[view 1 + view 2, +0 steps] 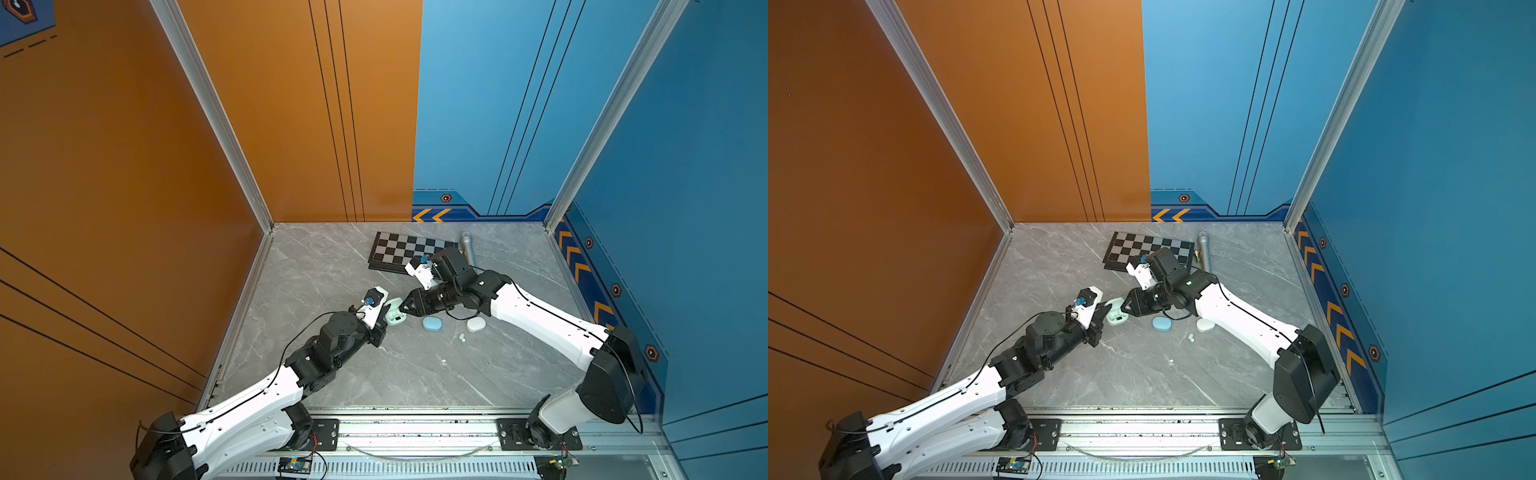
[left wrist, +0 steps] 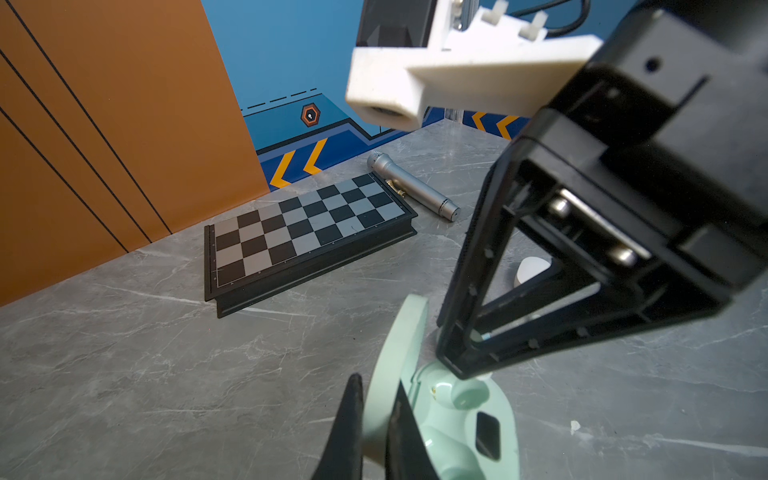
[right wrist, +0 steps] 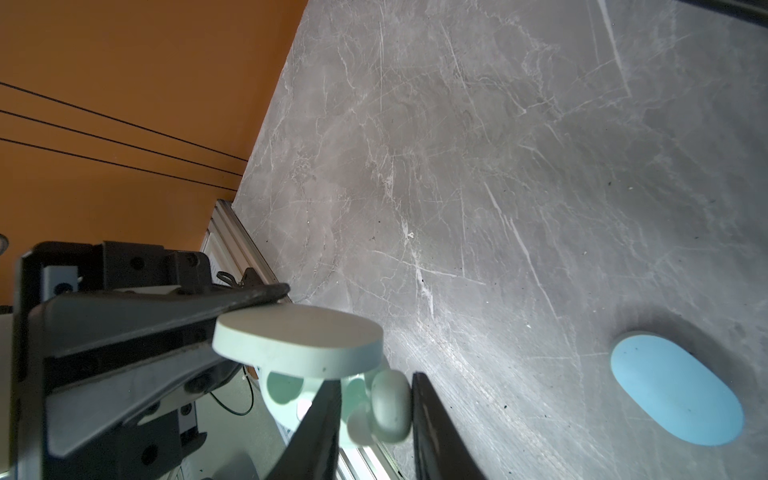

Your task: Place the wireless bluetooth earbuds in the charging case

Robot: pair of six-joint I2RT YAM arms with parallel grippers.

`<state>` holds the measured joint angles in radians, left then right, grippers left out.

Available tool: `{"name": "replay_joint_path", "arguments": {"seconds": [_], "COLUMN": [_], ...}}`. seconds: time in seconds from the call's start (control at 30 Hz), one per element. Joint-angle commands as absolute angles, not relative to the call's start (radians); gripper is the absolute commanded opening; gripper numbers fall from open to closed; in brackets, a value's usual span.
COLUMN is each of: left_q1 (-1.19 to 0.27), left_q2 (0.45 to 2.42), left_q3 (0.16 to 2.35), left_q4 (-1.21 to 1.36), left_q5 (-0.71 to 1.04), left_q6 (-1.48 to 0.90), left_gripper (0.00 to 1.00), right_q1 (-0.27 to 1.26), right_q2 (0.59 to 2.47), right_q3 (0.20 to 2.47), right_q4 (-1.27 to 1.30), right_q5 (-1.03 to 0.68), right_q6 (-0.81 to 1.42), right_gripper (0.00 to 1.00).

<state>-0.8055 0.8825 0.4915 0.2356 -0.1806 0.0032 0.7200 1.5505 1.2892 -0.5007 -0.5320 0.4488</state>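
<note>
Left gripper: closed tight on the edge of the raised lid of the mint charging case.
Right gripper: its fingers stood on either side of a mint earbud, right at the open case. Whether they pressed the bud could not be told.
Case position: in both top views it sat mid-table, held up by its lid in the left gripper and well apart from every wall.
Loose earbuds: a pale pair lay touching each other on the table, near the white case.
Blue case: closed, just beside the right arm's wrist and between the mint and white cases.
White speck: too small to identify, lying alone toward the front.
Back edge: the chessboard and microphone lay near the rear wall, behind the right arm.
Open room: bare marble stretched across the table's left side and along the front rail.
</note>
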Motion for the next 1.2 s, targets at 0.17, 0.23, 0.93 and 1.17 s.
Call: {"name": "replay_joint_path", "arguments": {"seconds": [0.17,0.23,0.93,1.17], "left_q1": [-0.809,-0.807,-0.803,-0.798], "left_q2": [0.879,0.878,0.873,0.871], "left_q3": [0.486,0.486,0.484,0.485], "left_q4": [0.264,0.263,0.263,0.264], "left_q5": [-0.197,-0.197,-0.195,-0.194], "left_q6": [-0.003,-0.003,-0.007,-0.009], "left_gripper": [0.00,0.00,0.00,0.00], "right_q1": [0.734,0.737,0.738,0.740], "right_q2": [1.536,1.533,1.522,1.519], "right_q3": [1.316,1.318,1.328,1.321], "right_q4": [-0.506,-0.506,-0.508,-0.510], "right_q5": [-0.550,-0.548,-0.538,-0.543], "right_q6": [0.446,0.450,0.456,0.457], "right_gripper": [0.32,0.32,0.35,0.30]}}
